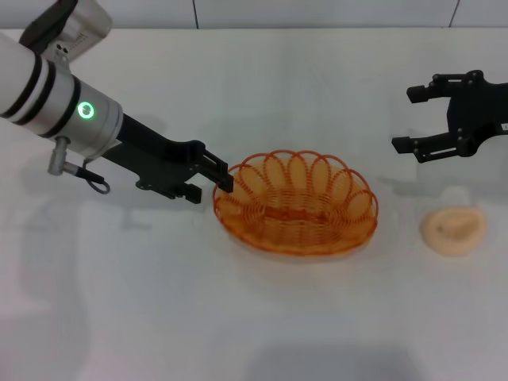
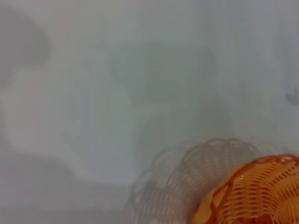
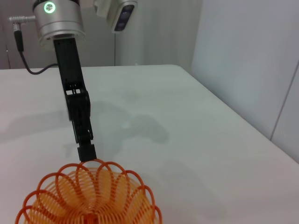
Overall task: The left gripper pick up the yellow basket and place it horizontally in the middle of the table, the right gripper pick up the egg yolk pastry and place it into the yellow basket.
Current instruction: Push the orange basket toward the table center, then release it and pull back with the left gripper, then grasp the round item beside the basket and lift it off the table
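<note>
The yellow basket (image 1: 295, 202) lies lengthwise across the middle of the white table (image 1: 238, 317). My left gripper (image 1: 223, 176) reaches in from the left and is partly open at the basket's left rim. The right wrist view shows its fingers (image 3: 87, 150) meeting the rim of the basket (image 3: 88, 196). The left wrist view shows only one end of the basket (image 2: 254, 193) and its shadow. The egg yolk pastry (image 1: 453, 229) sits on the table to the right of the basket. My right gripper (image 1: 413, 119) is open and empty, above and behind the pastry.
The table's far edge meets a grey wall (image 1: 317, 12) at the back. Bare white tabletop (image 1: 119, 302) lies in front of the basket and to its left.
</note>
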